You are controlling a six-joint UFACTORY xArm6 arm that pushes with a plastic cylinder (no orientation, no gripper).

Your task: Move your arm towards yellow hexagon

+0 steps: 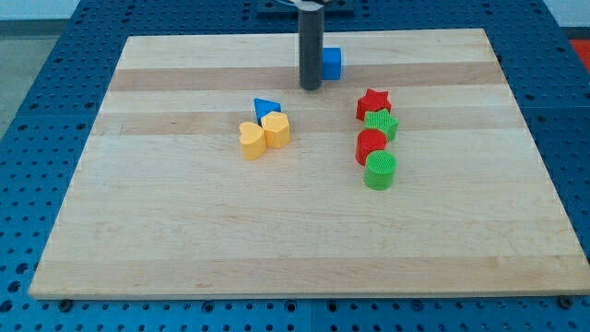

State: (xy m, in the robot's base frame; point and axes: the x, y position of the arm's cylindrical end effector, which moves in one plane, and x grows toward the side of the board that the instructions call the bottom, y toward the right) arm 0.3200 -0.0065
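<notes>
The yellow hexagon [276, 130] sits left of the board's middle. A yellow heart [251, 140] touches its left side and a blue triangle [265, 108] sits just above it. My tip [310, 88] is at the lower end of the dark rod, near the view's top centre. It stands above and to the right of the yellow hexagon, apart from it. A blue cube [331, 63] sits just right of the rod, partly behind it.
A column of blocks stands right of centre: a red star [373, 102], a green star [381, 124], a red block [371, 146] and a green cylinder [380, 171]. The wooden board [184, 240] lies on a blue perforated table.
</notes>
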